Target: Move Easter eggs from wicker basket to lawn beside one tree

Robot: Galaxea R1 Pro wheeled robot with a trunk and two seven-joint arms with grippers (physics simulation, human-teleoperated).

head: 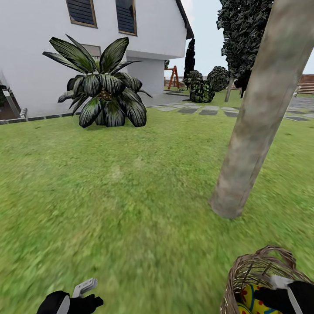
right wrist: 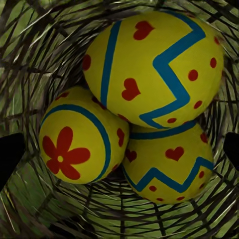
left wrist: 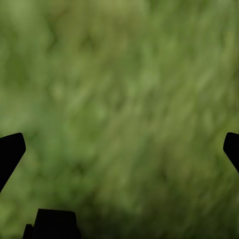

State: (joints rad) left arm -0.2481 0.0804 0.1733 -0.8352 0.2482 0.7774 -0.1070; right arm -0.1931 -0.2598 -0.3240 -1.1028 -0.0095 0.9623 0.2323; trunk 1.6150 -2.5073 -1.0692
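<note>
Three yellow Easter eggs painted with red hearts, dots and flowers and blue zigzag bands lie piled together in the bottom of the brown woven wicker basket (right wrist: 30,55): the largest-looking egg (right wrist: 154,64) rests on top of the other two, the flower-painted egg (right wrist: 79,142) touches it on one side and the third egg (right wrist: 169,164) sits under it. In the right wrist view they lie straight ahead of the right jaws (right wrist: 119,149), whose dark tips stand wide apart at either side, holding nothing; the top egg is the nearest and its long axis runs slantwise across the gap. In the head view the right gripper (head: 283,296) hangs over the basket's braided rim (head: 261,257) at the lawn's near right, so this arm is clearly the nearer one. The left gripper (head: 83,292) hovers over bare grass at the near left, well apart from the basket, its jaws also spread wide and empty. The mottled green lawn (head: 131,187) is flat and open, and the straight grey-beige tree trunk (head: 253,131) rises just beyond the basket, near enough, I judge, for a short carry.
</note>
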